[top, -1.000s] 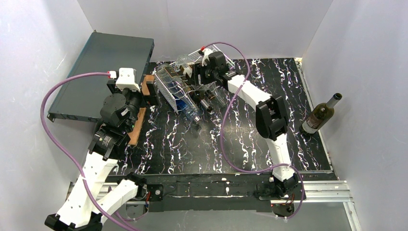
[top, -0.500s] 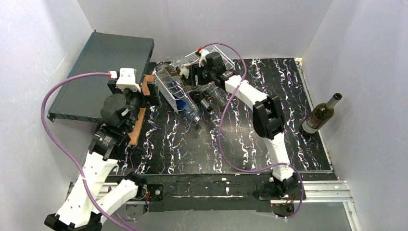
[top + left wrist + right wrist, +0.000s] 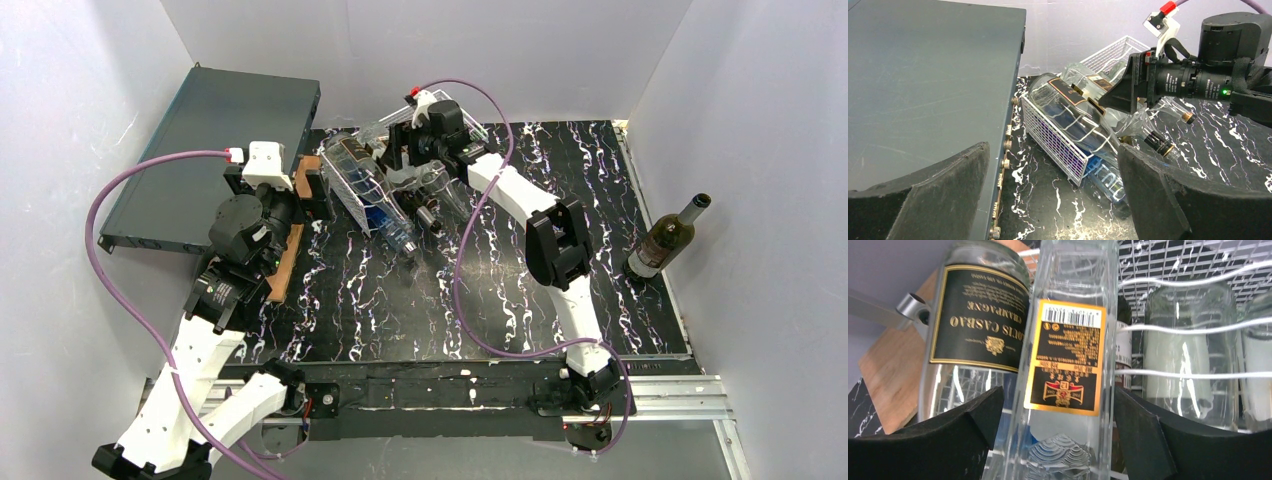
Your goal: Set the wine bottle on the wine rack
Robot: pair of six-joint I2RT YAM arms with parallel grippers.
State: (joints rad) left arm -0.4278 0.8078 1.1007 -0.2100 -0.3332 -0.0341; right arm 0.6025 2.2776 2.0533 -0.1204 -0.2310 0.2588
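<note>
The white wire wine rack (image 3: 362,196) lies tilted at the back of the table, with several clear bottles in and around it. It also shows in the left wrist view (image 3: 1058,140) and the right wrist view (image 3: 1198,260). My right gripper (image 3: 402,158) is open around a clear square bottle (image 3: 1068,340) with a gold-edged black label on top of the rack. My left gripper (image 3: 312,190) is open and empty just left of the rack. A dark green wine bottle (image 3: 662,240) stands near the right wall, far from both grippers.
A flat dark grey box (image 3: 210,150) lies at the back left, beside my left gripper. A wooden board (image 3: 285,258) lies under the left arm. A clear bottle with blue lettering (image 3: 1103,181) sticks out beneath the rack. Purple cables loop over both arms.
My right gripper has moved a little back and to the left over the rack, opening wider. The left arm has not moved.
</note>
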